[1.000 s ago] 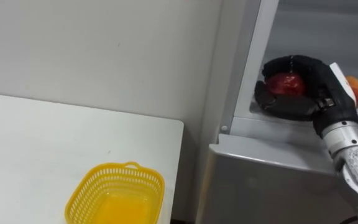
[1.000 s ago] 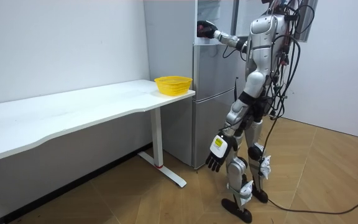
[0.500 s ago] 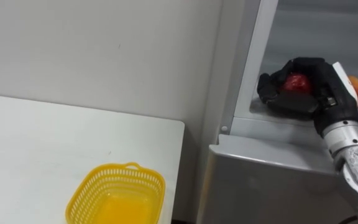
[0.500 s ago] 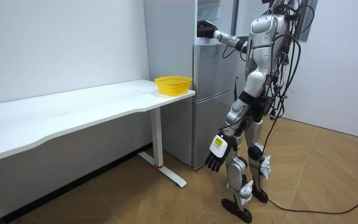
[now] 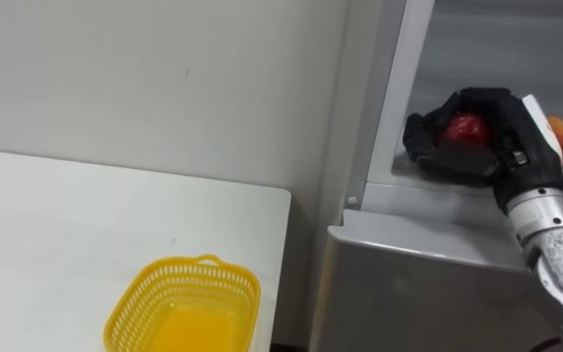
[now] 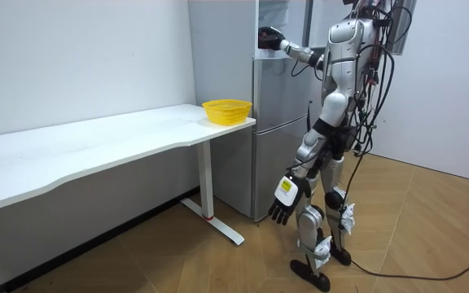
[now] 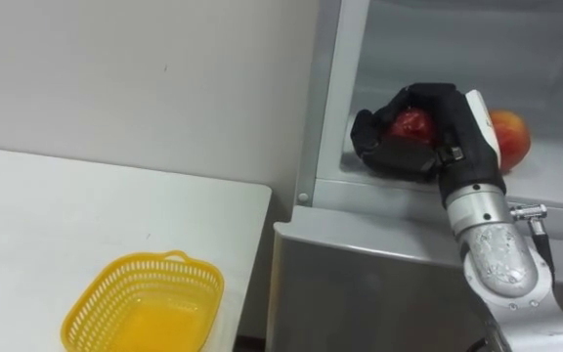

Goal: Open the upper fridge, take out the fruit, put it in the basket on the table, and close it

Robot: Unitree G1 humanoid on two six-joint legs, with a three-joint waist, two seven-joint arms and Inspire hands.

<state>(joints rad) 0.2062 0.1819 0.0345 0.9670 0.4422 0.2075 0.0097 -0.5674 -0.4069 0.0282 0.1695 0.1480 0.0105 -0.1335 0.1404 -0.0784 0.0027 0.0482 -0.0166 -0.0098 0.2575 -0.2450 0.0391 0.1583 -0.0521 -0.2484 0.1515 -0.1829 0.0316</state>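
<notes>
1. Yellow basket (image 5: 186,303) at lower left, on white table (image 5: 57,215).
2. Left hand (image 6: 282,207) hangs relaxed by the thigh, lower centre of room view.
3. Right hand (image 5: 501,122) at upper right, fingers wrapped round red apple (image 5: 466,128) on upper fridge shelf (image 5: 428,188).
4. Second apple (image 5: 561,139) just right of that hand.

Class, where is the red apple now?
Upper right of the left eye view: the red apple is inside the upper fridge, gripped by the right hand, left of a second fruit.
</notes>
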